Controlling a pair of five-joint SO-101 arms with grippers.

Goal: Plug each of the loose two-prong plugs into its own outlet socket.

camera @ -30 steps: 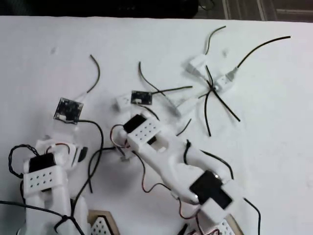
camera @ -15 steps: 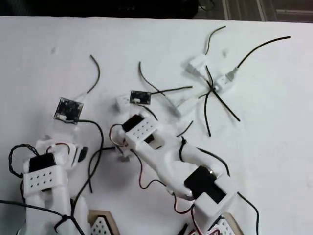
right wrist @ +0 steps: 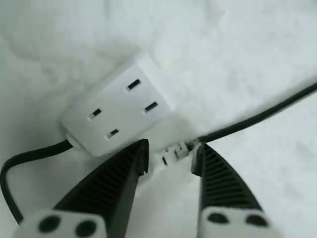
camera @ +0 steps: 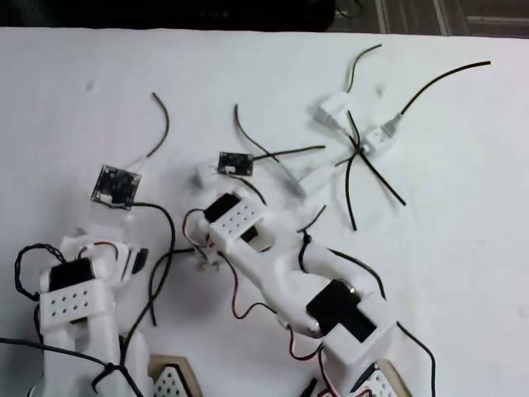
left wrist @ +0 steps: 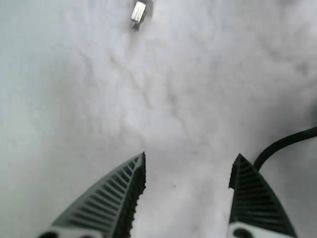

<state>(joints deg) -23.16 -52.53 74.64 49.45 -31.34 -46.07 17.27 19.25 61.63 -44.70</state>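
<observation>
A white cloth [camera: 74, 116] covered the table. The right gripper [right wrist: 169, 150] held its jaws a little apart, astride a small white two-prong plug [right wrist: 174, 151]. The plug lay on the cloth just beside the outlet block [right wrist: 116, 116]. A thin gap showed between the plug and one pad, so the jaws were not clamped on it. The plug's black cord [right wrist: 257, 115] ran off away from the outlet block. The block itself lay flat with four slots facing up, and its own black cord [right wrist: 29, 159] left from its far end.

The left gripper [left wrist: 188, 166] hung over bare cloth, well apart from the outlet block, with its jaws spread wide. A black cable [left wrist: 285, 144] passed just beside one of its fingers, and a small grey metal piece [left wrist: 138, 12] lay farther out.

Seen from above, a white connector piece [camera: 335, 107] and a second white piece [camera: 382, 137] lay among crossed black cords, well apart from the outlet block.
</observation>
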